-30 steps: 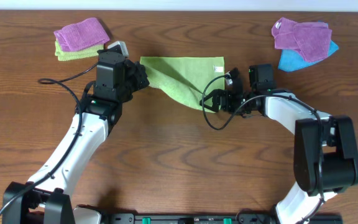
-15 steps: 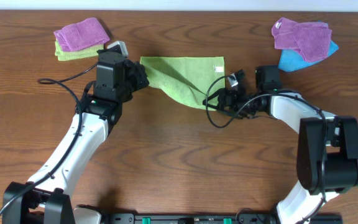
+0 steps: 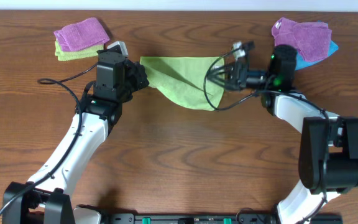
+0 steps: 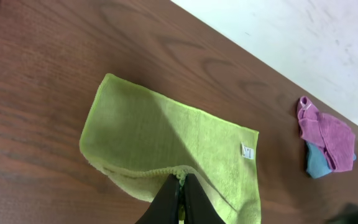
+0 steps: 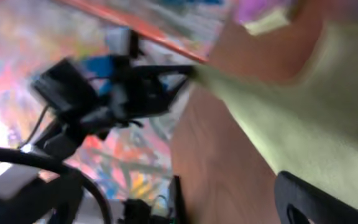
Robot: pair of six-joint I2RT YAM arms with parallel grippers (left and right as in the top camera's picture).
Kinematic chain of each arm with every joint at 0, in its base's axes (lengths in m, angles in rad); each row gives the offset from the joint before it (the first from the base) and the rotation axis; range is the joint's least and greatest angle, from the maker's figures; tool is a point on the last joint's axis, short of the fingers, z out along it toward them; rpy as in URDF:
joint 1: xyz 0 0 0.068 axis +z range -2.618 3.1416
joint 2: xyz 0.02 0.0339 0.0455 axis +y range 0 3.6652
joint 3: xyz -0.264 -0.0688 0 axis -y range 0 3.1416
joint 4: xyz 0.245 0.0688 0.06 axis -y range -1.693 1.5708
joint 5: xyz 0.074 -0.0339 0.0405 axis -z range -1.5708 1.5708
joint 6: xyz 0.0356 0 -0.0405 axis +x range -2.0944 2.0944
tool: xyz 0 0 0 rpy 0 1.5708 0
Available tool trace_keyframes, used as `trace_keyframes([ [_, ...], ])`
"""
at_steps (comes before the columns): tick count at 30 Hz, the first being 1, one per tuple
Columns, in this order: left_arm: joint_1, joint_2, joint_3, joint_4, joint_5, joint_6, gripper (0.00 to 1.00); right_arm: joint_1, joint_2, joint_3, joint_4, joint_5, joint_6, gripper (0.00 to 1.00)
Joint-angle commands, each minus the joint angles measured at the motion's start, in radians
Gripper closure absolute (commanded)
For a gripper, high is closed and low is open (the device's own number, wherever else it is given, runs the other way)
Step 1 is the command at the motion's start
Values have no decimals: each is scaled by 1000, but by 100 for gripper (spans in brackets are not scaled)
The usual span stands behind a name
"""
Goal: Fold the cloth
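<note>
RISK: left gripper (image 4: 180,182) is clenched on the left edge of the cloth (image 3: 182,84); right gripper (image 3: 221,73) is spread wide at the right edge, grasping nothing visible, so a one-sided pull may bunch the fold | CLOTH: on the table (image 3: 185,155) between the arms | COUNT: one green cloth, two grippers, two towel piles (image 3: 79,37).

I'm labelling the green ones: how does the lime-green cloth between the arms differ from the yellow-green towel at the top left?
The cloth lies opened out mid-table; the yellow-green towel is folded small. The cloth is bright lime; the towel is paler. The left gripper pinches the cloth's edge; the towel lies untouched under a purple towel. Both are green cloths on the table.
</note>
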Motion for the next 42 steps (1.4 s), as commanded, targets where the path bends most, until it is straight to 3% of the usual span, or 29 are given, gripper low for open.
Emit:
trace_keyframes([
  [1,8,-14,24,-1,-18,8,94,-11,8,5,153,-109,279,1],
  [9,8,-14,24,-19,-21,26,94,-35,8,0,204,-127,288,1],
  [14,8,-14,24,-19,-20,26,94,-80,18,1,78,27,182,1],
  [18,8,-14,24,-22,-21,26,94,-101,19,1,-107,186,67,1],
  [22,8,-14,24,-23,-21,26,94,-92,19,1,-443,446,-140,1],
  [30,8,-14,24,-33,-37,34,94,6,-3,28,-919,680,-467,1],
  [33,8,-14,24,-43,-37,43,94,10,-69,93,-1183,912,-639,1],
  [39,8,-14,24,-47,-37,45,94,9,-220,131,-1445,996,-845,1],
  [42,8,-14,24,-50,-37,45,94,10,-288,104,-1496,969,-859,1],
])
